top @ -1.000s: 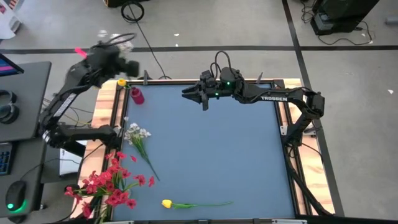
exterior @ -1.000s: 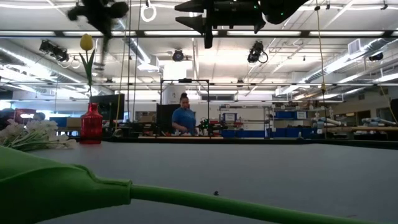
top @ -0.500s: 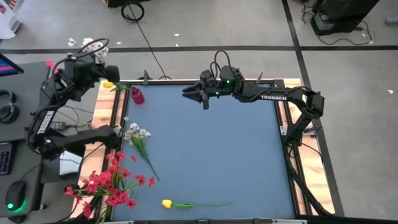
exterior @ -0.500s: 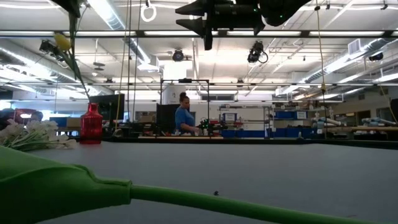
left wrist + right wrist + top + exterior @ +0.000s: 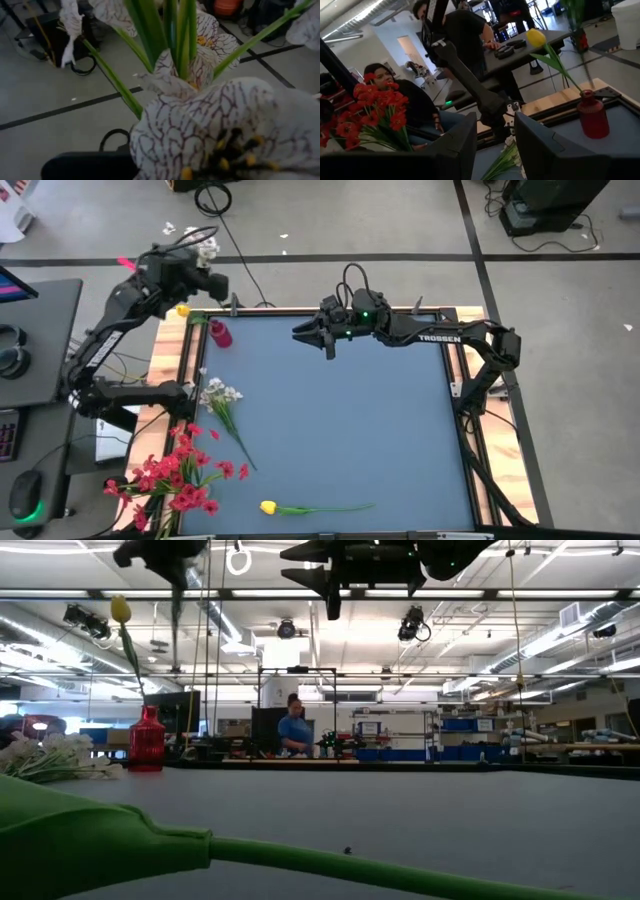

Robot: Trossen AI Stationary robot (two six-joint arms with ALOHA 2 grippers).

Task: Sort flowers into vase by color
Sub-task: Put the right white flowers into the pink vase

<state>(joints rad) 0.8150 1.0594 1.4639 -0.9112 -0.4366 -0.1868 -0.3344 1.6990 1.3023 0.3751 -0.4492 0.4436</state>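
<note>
A small red vase [image 5: 220,334] [image 5: 146,740] stands at the table's far left corner. One yellow tulip [image 5: 183,310] [image 5: 121,608] stands in it by its stem and leans left. My left gripper [image 5: 198,280] [image 5: 160,552] hangs high, just outside that corner, shut on a spray of white veined blossoms [image 5: 200,125] [image 5: 206,250]. My right gripper [image 5: 305,332] [image 5: 495,145] is open over the table's far middle, level, with nothing between its fingers. White sprays [image 5: 220,395], red sprays [image 5: 175,475] and a second yellow tulip [image 5: 270,507] lie on the table's left and near side. My left gripper holds the white spray lifted clear, high above the table. Blossoms and green stems [image 5: 175,40] fill the left wrist view and hide the fingers, so the part held and the kind of hold cannot be told.
Wooden rails [image 5: 170,350] frame the blue table [image 5: 350,430], whose middle and right are bare. People sit at desks beyond the left edge [image 5: 395,100]. A green stem [image 5: 300,860] lies close before the low camera.
My left gripper swung out past the table's left edge with the white spray, then came back to the far left corner. The tulip in the vase tipped from upright toward the left and now leans less far.
</note>
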